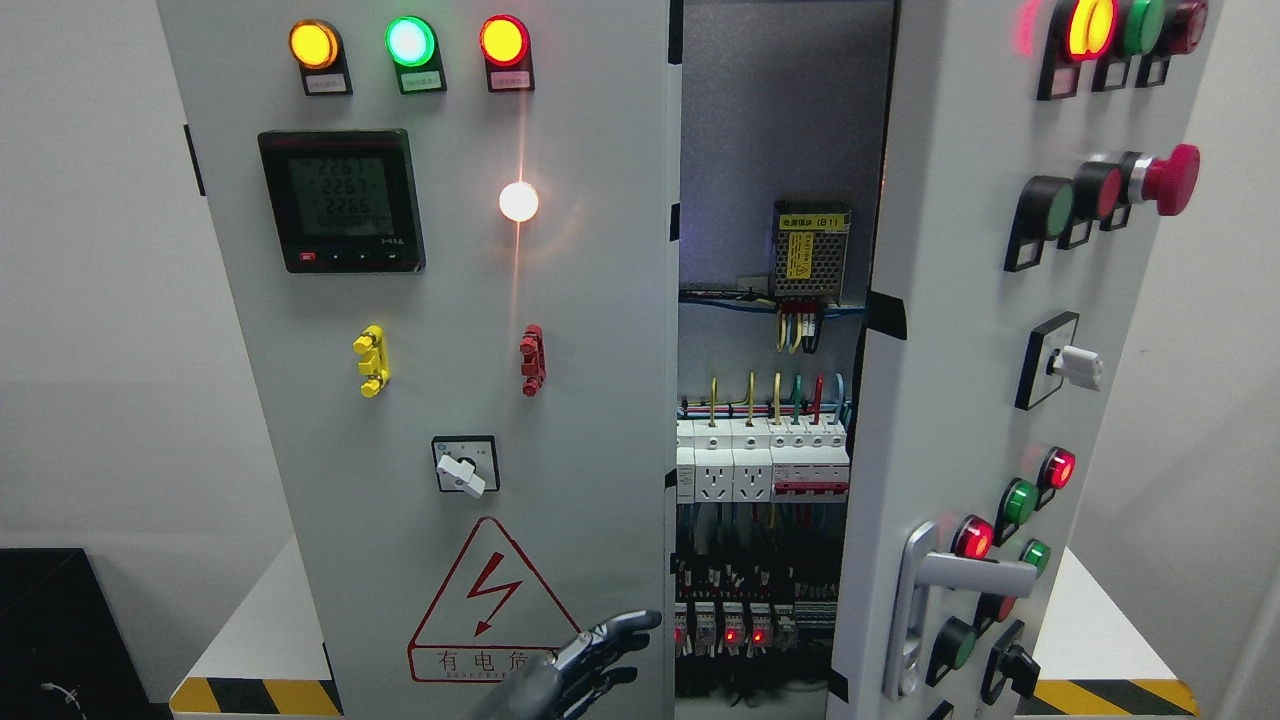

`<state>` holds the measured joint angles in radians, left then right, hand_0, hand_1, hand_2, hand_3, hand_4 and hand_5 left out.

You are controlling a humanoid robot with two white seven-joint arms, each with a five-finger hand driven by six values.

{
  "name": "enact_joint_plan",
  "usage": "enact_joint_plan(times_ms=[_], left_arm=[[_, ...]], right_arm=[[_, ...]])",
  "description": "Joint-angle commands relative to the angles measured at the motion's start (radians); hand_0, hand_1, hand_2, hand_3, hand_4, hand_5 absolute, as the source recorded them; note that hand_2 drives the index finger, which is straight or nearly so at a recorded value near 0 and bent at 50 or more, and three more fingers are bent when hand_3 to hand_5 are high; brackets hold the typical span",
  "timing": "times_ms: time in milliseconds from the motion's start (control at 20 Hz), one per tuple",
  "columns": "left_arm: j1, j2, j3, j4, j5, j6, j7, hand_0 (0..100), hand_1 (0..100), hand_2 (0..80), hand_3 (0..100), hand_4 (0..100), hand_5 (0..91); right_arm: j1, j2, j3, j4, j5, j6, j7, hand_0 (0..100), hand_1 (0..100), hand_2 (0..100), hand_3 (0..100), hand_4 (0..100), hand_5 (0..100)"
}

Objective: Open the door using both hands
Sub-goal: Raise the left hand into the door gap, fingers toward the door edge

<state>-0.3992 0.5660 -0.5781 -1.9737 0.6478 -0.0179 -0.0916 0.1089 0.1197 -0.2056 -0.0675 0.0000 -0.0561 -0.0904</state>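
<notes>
Right door (pixel 960 380) stands swung partly open, exposing the wiring. Left door (pixel 430 350) remains shut. Left hand (pixel 590 660), fingers extended and holding nothing, rests near its right edge. Remaining: open the left door.

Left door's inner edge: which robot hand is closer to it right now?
Left. The left robot hand sits at the bottom of the left door, fingers extended toward its inner edge beside the opening. The right robot hand is out of view, so only the left can be placed.
</notes>
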Motion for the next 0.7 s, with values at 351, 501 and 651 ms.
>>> enact_joint_plan(times_ms=[351,501,651], left_arm=[[-0.397,0.011,-0.114,-0.057,0.312,0.076,0.012,0,0,0.0,0,0,0.0],[-0.461,0.002,-0.123,-0.054,0.384,0.119,0.012,0,0,0.0,0,0,0.0],[-0.525,-0.003,-0.124,-0.044,0.473,0.147,0.012,0,0,0.0,0,0,0.0]], right_arm=[[-0.001,0.0,0.0,0.0,0.003,0.001,0.0,19,0,0,0,0,0],[0.0,0.0,0.0,0.0,0.003,0.001,0.0,19,0,0,0,0,0],[0.0,0.0,0.0,0.0,0.003,-0.001,0.0,19,0,0,0,0,0]])
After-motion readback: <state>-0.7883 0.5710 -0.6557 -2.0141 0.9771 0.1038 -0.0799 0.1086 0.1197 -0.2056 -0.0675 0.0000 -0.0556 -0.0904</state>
